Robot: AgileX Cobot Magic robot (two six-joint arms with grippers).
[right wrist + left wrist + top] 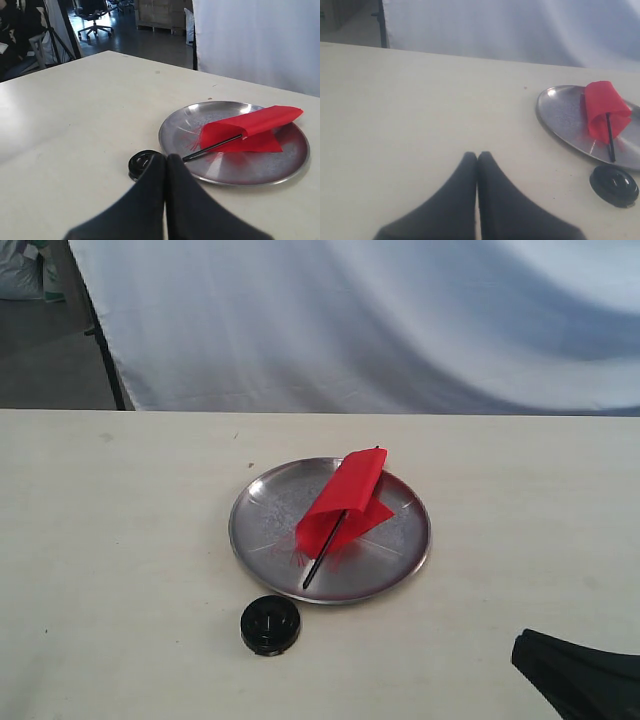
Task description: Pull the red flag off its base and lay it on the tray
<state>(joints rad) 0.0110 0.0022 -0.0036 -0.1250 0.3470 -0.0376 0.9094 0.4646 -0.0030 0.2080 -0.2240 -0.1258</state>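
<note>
In the exterior view the red flag (345,502) lay across the tray (262,532), its cloth folded over the stick and the stick's lower tip close to the front rim. The base (270,625) sat empty on the table (110,540), just beside the tray. The task looked done, so the main risk was disturbance: a nudge to the tray could slide the stick end over the shallow rim.

In the left wrist view the left gripper (477,156) had its fingers pressed together on nothing, well apart from the tray. It seemed little threat unless it swept sideways toward the plate.

In the right wrist view the right gripper (166,157) was likewise closed and empty, its tips lined up with the base and the stick's tip beyond. A low forward move from there could knock the base into the tray, or catch the stick and drag the flag out.
</note>
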